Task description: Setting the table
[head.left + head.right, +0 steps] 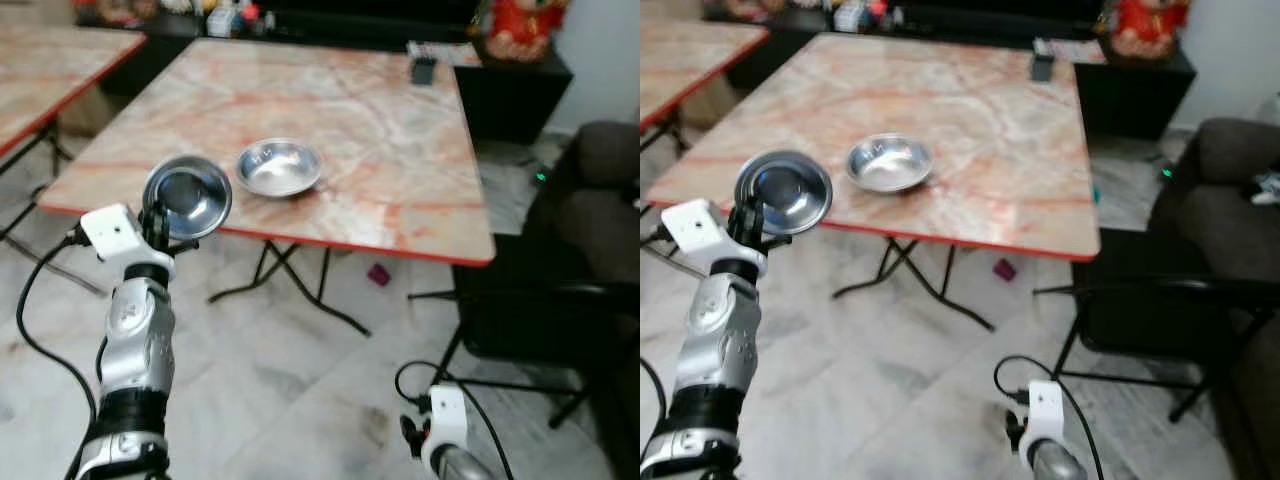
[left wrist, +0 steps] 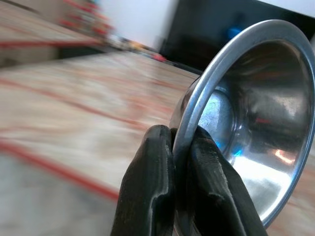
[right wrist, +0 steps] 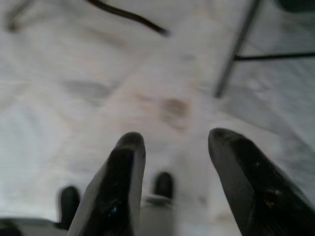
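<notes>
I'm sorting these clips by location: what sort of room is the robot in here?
Probably a home living or dining room: a marble-patterned folding table with a steel bowl on it, a dark sofa beside it, and a tiled floor.

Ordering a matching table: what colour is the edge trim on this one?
Red trim around the pink marbled table top; clearest in the left eye view.

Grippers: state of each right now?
Left gripper: shut on the rim of the steel bowl, held near the table edge.
Right gripper: open, empty, over the floor.
</notes>
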Controlling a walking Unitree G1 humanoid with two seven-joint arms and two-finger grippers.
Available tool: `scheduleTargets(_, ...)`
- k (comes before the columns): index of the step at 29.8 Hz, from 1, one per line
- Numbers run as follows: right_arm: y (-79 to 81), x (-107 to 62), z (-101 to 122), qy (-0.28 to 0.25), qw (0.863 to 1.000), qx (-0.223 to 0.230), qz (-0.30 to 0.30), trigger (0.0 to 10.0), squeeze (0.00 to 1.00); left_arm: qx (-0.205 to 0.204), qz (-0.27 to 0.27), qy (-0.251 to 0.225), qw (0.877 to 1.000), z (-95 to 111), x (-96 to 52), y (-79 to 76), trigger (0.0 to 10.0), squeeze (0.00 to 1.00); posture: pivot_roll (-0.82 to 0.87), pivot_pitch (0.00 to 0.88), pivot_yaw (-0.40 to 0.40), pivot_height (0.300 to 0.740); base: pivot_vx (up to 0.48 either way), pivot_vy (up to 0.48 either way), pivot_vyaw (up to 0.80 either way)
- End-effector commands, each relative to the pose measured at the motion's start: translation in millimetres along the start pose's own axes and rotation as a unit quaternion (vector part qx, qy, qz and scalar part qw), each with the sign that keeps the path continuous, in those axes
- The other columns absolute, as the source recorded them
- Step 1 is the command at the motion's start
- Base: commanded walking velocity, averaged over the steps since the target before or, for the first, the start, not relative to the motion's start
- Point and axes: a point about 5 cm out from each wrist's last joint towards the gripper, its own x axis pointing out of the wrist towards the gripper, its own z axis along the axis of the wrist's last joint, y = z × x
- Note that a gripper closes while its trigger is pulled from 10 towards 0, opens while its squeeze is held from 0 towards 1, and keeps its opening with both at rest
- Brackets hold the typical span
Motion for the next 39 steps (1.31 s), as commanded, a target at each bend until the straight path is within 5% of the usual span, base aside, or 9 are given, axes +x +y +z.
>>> scheduleTargets(1, 3.7, 1.3, 4, -0.004, 1.000, 0.004, 0.005, 10.0, 0.00, 0.009, -0.002, -0.016, 1.000, 10, 3.8, 3.2, 10.0, 0.00, 0.10, 0.115, -0.076, 0.740, 0.401, 0.000, 0.00)
scheduleTargets(32, 7.3, 1.1, 1, -0.003, 1.000, 0.003, 0.008, 10.0, 0.00, -0.002, -0.026, -0.007, 1.000, 11, 7.9, -8.6, 10.0, 0.00, 0.10, 0.124, -0.066, 0.740, 0.373, 0.000, 0.00)
scheduleTargets(39, 6.7, 0.6, -1, -0.001, 1.000, 0.005, 0.007, 10.0, 0.00, -0.066, 0.003, 0.017, 0.998, 5, 6.0, -4.9, 10.0, 0.00, 0.09, 0.133, -0.065, 0.740, 0.000, 0.000, 0.00)
